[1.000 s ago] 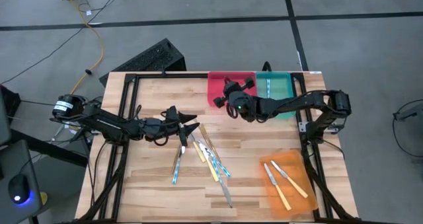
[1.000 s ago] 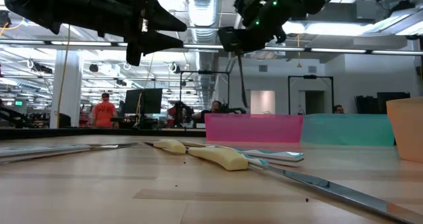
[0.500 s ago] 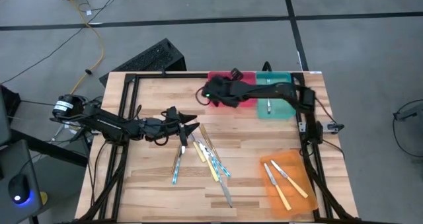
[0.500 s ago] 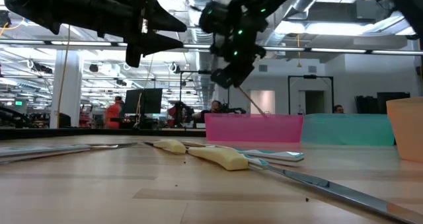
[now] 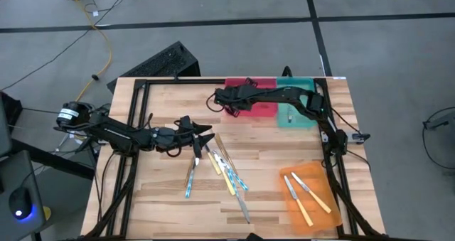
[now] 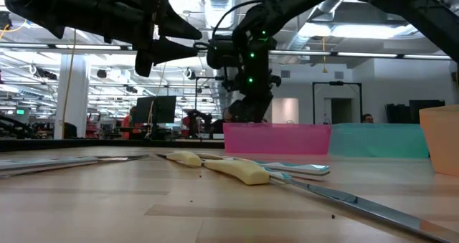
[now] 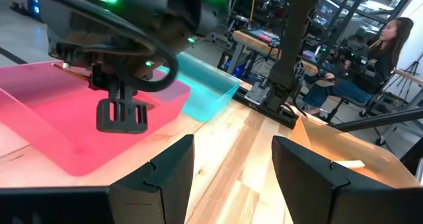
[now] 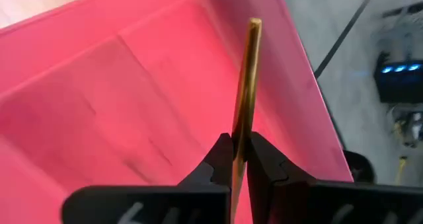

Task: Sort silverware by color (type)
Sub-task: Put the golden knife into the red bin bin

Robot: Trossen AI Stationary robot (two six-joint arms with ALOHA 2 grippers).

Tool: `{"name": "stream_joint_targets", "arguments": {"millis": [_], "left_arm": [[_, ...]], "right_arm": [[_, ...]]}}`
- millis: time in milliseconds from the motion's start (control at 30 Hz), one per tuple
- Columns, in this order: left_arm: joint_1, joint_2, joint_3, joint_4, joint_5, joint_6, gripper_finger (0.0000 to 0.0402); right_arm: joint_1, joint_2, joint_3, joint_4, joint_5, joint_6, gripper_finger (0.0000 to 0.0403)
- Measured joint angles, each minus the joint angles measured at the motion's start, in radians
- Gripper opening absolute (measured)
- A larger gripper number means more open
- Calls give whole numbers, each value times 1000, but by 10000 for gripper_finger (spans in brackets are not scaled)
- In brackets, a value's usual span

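Note:
My right gripper (image 8: 240,159) is shut on a thin gold-coloured metal piece of silverware and reaches slanting down over the red tray (image 5: 264,107). In the low view it dips behind the tray's near wall (image 6: 276,139). A mixed pile of silverware (image 5: 226,168) lies flat on the table's middle: yellow-handled, blue-handled and gold-coloured metal pieces. My left gripper (image 5: 206,136) hovers open just left of the pile, above the table, holding nothing. Two yellow-handled knives (image 5: 306,195) lie in the orange tray, and one piece (image 5: 289,116) lies in the teal tray (image 5: 298,92). My right gripper pinches the gold-coloured piece (image 8: 242,128) between its two fingers. The piece runs along the fingers and sticks out well past their tips. Its free end (image 8: 254,26) points toward the red tray's wall. Whether that end touches the tray I cannot tell.
The orange tray (image 5: 323,177) sits at the near right, the red and teal trays side by side at the far edge. A blue-handled piece (image 5: 189,183) lies left of the pile. Black frame rails (image 5: 131,120) run along the table's sides. Bare wood (image 5: 163,205) lies near left.
My right gripper has sunk over the red tray. It has tipped and rolled, so the gold-coloured piece, which hung straight down, now slants into the tray behind its wall.

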Motion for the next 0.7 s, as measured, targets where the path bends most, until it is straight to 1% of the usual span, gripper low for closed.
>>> {"name": "stream_joint_targets", "arguments": {"millis": [100,333,467,600,700], "left_arm": [[0,0,0,0,0,0,185],[0,0,0,0,0,4,185],[0,0,0,-10,6,6,185],[0,0,0,-35,10,7,185],[0,-14,0,-71,44,39,185]], "right_arm": [[-14,0,0,12,-35,-4,45],[-14,0,-1,48,-48,-49,73],[-13,-16,-2,68,-84,-54,107],[-15,-54,-2,76,-98,-54,154],[-16,-100,-2,76,-105,-56,183]]}}
